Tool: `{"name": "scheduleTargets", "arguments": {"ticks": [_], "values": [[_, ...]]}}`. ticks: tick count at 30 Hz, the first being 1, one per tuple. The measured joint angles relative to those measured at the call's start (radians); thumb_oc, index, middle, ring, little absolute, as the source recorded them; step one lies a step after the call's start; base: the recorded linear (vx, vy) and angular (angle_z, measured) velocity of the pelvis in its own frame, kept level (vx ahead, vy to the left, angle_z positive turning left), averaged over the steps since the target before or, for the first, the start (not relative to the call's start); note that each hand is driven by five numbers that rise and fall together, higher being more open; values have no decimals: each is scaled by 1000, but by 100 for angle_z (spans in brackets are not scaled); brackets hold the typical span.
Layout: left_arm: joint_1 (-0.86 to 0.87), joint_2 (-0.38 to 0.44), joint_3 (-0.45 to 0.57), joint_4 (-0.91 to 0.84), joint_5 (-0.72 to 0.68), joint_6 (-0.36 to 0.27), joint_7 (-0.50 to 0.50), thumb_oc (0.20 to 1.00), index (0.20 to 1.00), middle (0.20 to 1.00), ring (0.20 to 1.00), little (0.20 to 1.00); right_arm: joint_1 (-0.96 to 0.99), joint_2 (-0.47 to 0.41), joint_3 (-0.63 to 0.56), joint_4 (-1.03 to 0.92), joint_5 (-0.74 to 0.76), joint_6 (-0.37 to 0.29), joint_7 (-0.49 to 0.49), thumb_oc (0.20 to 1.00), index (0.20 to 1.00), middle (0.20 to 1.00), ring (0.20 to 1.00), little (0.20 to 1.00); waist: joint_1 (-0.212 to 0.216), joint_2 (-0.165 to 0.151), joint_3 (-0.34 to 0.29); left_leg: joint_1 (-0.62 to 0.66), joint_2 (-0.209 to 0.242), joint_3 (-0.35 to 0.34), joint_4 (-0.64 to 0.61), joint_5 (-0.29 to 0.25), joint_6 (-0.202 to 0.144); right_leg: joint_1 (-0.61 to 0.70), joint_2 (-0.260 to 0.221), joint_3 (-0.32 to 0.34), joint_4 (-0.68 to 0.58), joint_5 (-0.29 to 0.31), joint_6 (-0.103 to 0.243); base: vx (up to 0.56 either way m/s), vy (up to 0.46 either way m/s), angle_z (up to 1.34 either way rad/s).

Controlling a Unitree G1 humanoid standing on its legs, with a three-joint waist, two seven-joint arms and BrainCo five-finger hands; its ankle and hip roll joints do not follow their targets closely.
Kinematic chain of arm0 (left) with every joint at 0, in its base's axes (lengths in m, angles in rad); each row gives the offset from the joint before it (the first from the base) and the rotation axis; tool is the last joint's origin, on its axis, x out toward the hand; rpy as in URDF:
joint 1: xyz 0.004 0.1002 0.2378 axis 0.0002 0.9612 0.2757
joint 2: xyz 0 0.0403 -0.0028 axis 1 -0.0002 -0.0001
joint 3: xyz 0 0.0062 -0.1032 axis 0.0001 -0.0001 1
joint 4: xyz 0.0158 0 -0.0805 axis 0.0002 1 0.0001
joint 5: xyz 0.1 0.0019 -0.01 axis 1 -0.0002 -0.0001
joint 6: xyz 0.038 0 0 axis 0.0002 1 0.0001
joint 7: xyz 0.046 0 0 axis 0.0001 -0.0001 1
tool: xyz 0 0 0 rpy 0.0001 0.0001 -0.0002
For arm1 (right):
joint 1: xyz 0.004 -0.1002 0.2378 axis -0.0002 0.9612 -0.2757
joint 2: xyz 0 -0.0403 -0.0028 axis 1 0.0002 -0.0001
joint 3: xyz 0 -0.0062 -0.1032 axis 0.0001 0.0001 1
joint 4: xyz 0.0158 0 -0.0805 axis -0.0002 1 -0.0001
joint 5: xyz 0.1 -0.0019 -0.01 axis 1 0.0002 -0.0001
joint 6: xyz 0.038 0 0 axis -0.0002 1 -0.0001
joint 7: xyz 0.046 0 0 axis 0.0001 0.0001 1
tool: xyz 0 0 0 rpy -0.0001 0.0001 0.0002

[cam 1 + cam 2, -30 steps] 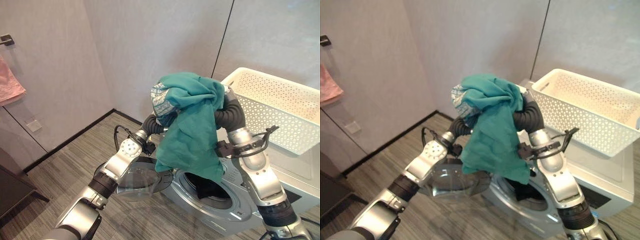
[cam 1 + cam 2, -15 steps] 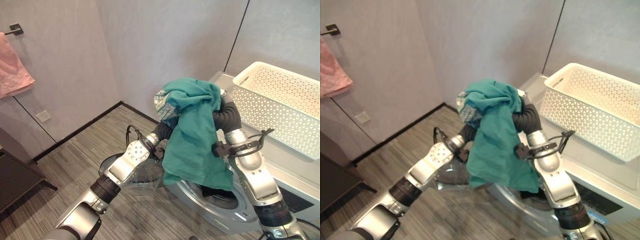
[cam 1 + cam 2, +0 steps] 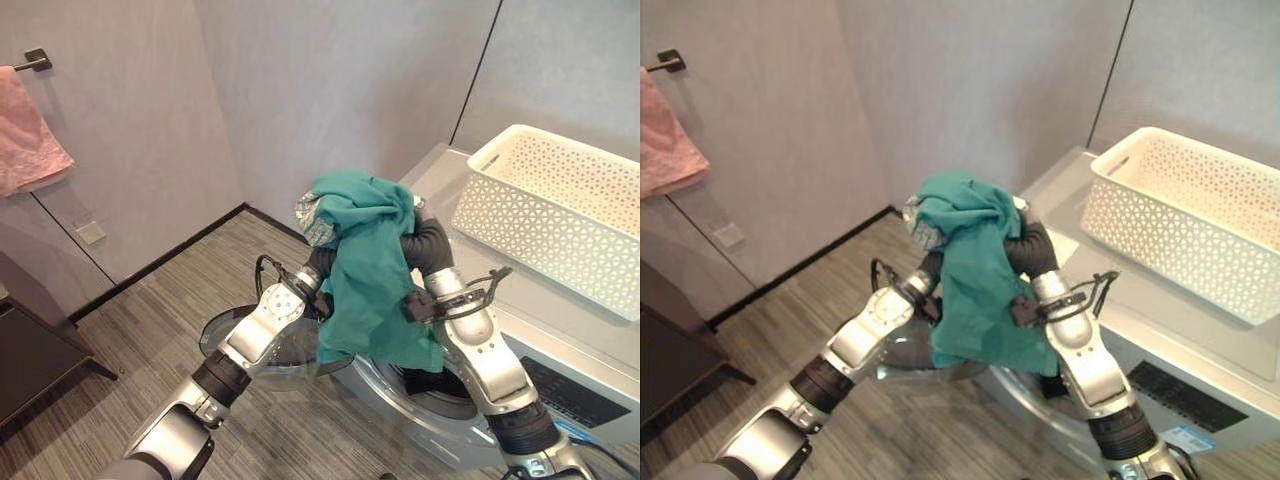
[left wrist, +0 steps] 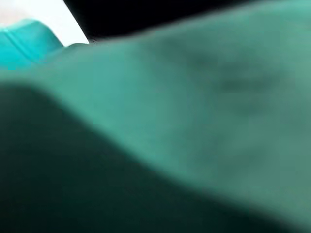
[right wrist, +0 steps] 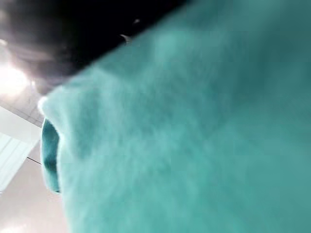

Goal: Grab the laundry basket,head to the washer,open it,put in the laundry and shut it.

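Laundry, a bundle of teal cloth (image 3: 370,270) with a patterned grey piece (image 3: 316,213) tucked at its upper edge, is hanging draped over both raised wrists and covering the two hands, so I cannot tell whether the fingers of either hand are open, curled, or gripping the fabric. Both wrist views are looking straight into the teal cloth (image 4: 194,121) pressed close against them. The cloth's lower end is dangling over the washer's open drum mouth (image 3: 440,385), where something dark is lying inside. The washer (image 3: 560,385) is sitting low beneath the arms, and its round clear door (image 3: 255,345) is swinging out wide under the left forearm. Both forearms are rising from below and meeting beneath the bundle, the left arm coming in from the lower left, the right arm from the lower right. A white perforated laundry basket (image 3: 560,215) is resting on top of the washer, off to the right of the bundle and apart from it. A pink towel (image 3: 30,130) is hanging on the wall, well away to the left
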Motion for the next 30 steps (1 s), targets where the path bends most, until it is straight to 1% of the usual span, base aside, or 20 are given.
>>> {"name": "scheduleTargets", "arguments": {"ticks": [2,4,5,6,7,8,9,11,14,16,20,22,24,27,30], "values": [[1,0,3,0,0,-8,9,200,200,200,200,200,0,-1,0,0,0,0,1,200,200,200,200,200,1,0,0,0,0,-8,0,0,0,5,0,-6,0,-3,-1,1,-5,10],[6,0,34,-1,0,-10,13,200,200,200,200,200,4,-5,0,0,0,0,4,200,200,200,200,200,3,0,0,-1,2,-10,0,0,0,5,2,-8,0,-4,-1,-2,-1,3],[7,3,45,-2,0,-12,20,200,200,200,200,200,9,-8,-1,1,0,0,6,213,213,213,213,213,7,0,0,-1,2,-10,0,0,0,5,3,-8,0,-4,-1,0,0,0],[8,3,50,-2,0,-12,21,200,200,200,200,200,10,-9,-1,2,0,0,7,282,282,282,282,282,8,0,0,-1,2,-10,0,0,0,5,3,-8,0,-4,-1,0,0,0],[18,1,65,-6,0,-12,22,200,200,200,200,200,13,-11,-1,6,-1,0,10,539,539,539,539,539,10,0,0,-1,2,-10,0,0,0,5,3,-8,0,-4,-1,0,0,0],[28,2,73,-9,0,-14,23,200,200,200,200,200,15,-12,-2,9,-1,0,13,903,903,903,903,903,10,0,0,-1,2,-10,0,0,0,5,3,-8,0,-4,-1,0,0,0],[50,3,81,-16,0,-22,26,200,200,200,200,200,18,-13,-2,13,-1,0,16,1000,1000,1000,1000,1000,10,0,0,-1,2,-10,0,0,0,5,3,-8,0,-5,-1,0,0,0],[83,6,82,-16,0,-34,30,200,200,200,200,200,20,-13,-2,31,-1,0,21,1000,1000,1000,1000,1000,11,0,0,-1,2,-10,0,0,0,5,3,-8,0,-5,-1,0,0,0],[138,14,83,-18,-2,-36,29,200,200,200,200,200,38,-18,-3,39,-1,3,24,1000,1000,1000,1000,1000,16,-3,2,-1,3,-11,0,0,0,6,3,-9,0,-6,-1,0,0,0],[205,19,99,-31,-10,-39,24,200,200,200,200,200,73,-26,-3,43,-1,7,37,1000,1000,1000,1000,1000,16,-8,5,-2,3,-11,0,0,0,5,3,-9,0,-7,0,0,0,0],[244,31,116,-34,-11,-40,19,200,200,200,200,200,96,-33,-3,45,0,21,50,1000,1000,1000,1000,1000,18,-13,8,-2,2,-12,0,0,0,6,3,-10,0,-7,0,0,0,0],[277,30,140,-44,-14,-41,18,200,200,200,200,200,112,-52,-8,46,0,21,64,1000,1000,1000,1000,1000,17,-17,11,-2,2,-13,0,0,0,6,3,-10,0,-7,0,0,0,0],[294,29,159,-45,-36,-43,18,200,200,200,200,200,137,-67,-25,46,9,20,76,1000,1000,1000,1000,1000,18,-23,15,-3,3,-14,0,0,0,7,3,-12,0,-8,0,0,0,0],[332,31,208,-53,-77,-47,17,200,200,200,200,200,196,-87,-90,45,20,18,104,1000,1000,1000,1000,1000,18,-33,21,-3,2,-14,0,-1,1,6,3,-12,0,-9,1,0,0,0],[359,33,225,-65,-124,-47,7,200,200,200,200,200,245,-103,-139,43,41,15,130,1000,1000,1000,1000,1000,14,-36,22,-3,2,-13,0,-1,1,5,2,-11,0,-9,2,0,0,0]]}}
